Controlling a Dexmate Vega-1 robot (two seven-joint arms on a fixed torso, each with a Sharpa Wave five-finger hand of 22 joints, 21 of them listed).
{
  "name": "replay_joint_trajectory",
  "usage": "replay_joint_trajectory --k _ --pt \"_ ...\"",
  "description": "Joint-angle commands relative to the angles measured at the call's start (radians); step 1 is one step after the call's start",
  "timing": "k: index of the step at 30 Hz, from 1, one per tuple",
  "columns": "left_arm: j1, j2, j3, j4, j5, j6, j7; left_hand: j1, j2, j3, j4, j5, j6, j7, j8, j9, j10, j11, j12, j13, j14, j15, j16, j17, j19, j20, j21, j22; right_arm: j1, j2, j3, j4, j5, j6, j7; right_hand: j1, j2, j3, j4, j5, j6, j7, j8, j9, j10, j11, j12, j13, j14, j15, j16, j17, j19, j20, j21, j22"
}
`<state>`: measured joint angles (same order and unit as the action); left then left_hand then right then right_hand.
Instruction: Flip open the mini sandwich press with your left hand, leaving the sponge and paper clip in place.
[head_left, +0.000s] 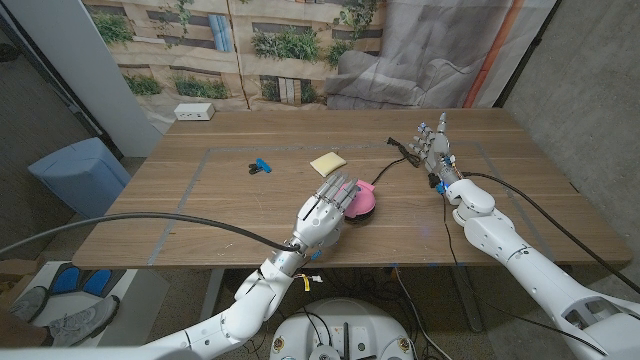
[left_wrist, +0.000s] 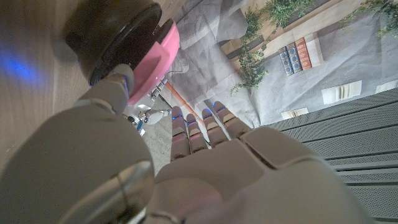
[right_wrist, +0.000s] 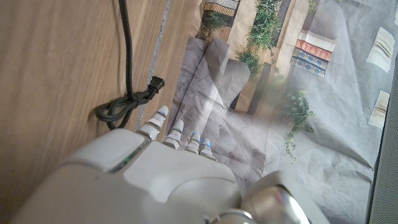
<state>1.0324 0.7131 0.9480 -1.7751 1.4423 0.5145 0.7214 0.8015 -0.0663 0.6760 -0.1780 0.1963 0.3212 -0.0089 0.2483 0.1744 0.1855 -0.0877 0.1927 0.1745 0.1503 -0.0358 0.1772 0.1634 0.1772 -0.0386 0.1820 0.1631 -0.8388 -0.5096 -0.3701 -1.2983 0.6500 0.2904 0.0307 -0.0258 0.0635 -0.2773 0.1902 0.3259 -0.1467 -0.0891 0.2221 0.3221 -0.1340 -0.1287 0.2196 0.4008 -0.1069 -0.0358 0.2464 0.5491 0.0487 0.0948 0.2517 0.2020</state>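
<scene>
Centrally on the brown wooden table sits the round pink-and-black mini sandwich press, the left hand just beside it, fingers straight and close together, holding nothing I can see. Farther back lie the yellow rectangular sponge and small blue-and-black paper clip, well apart from the press. Towards the far right edge, the right hand stands with fingers extended, empty, beside a knotted black cable.

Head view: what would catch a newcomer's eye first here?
Probably the pink sandwich press at the table's middle, with the robot's left hand right against it, fingers close together. Behind it lie a yellow sponge and a small blue clip, while the right hand stands open near a coiled black cord.
</scene>
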Motion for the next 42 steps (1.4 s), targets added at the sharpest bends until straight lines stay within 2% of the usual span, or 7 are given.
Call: replay_joint_trajectory --k 1,18,42 --pt "-0.004 0.000 -0.013 -0.018 0.012 -0.011 -0.012 0.017 0.003 -0.007 -0.002 0.004 0.020 -0.008 0.006 0.004 0.012 0.002 -0.002 0.001 0.009 -0.027 0.001 0.002 0.010 -0.058 0.003 0.002 0.000 0.000 0.000 0.000 0.000 0.000 0.000 0.003 0.090 -0.005 -0.001 0.006 -0.007 0.001 0.004 0.006 -0.007 0.004 0.006 0.005 -0.009 -0.019 0.003 0.004 0.003 0.008 0.005 0.004" --pt "-0.025 0.008 -0.027 -0.044 0.034 -0.043 -0.019 0.025 0.007 -0.017 -0.001 0.004 0.025 -0.015 0.002 0.004 0.013 0.000 -0.004 0.001 0.011 -0.027 0.000 0.002 0.015 -0.058 0.003 0.001 0.001 0.000 0.000 0.001 0.000 0.000 0.000 0.003 0.090 -0.005 -0.001 0.006 -0.007 0.001 0.004 0.006 -0.007 0.005 0.006 0.005 -0.009 -0.018 0.003 0.004 0.001 0.009 0.004 0.004" --pt "-0.088 -0.014 -0.029 -0.013 0.034 -0.084 0.018 0.033 0.013 -0.034 0.000 0.004 0.035 -0.021 -0.001 0.005 0.017 -0.004 -0.005 0.001 0.016 -0.028 0.000 0.002 0.015 -0.058 0.002 0.001 0.000 0.000 0.000 0.000 0.000 0.000 0.000 0.003 0.090 -0.005 -0.001 0.006 -0.006 0.002 0.004 0.006 -0.006 0.005 0.006 0.005 -0.009 -0.019 0.003 0.004 0.002 0.009 0.004 0.004"
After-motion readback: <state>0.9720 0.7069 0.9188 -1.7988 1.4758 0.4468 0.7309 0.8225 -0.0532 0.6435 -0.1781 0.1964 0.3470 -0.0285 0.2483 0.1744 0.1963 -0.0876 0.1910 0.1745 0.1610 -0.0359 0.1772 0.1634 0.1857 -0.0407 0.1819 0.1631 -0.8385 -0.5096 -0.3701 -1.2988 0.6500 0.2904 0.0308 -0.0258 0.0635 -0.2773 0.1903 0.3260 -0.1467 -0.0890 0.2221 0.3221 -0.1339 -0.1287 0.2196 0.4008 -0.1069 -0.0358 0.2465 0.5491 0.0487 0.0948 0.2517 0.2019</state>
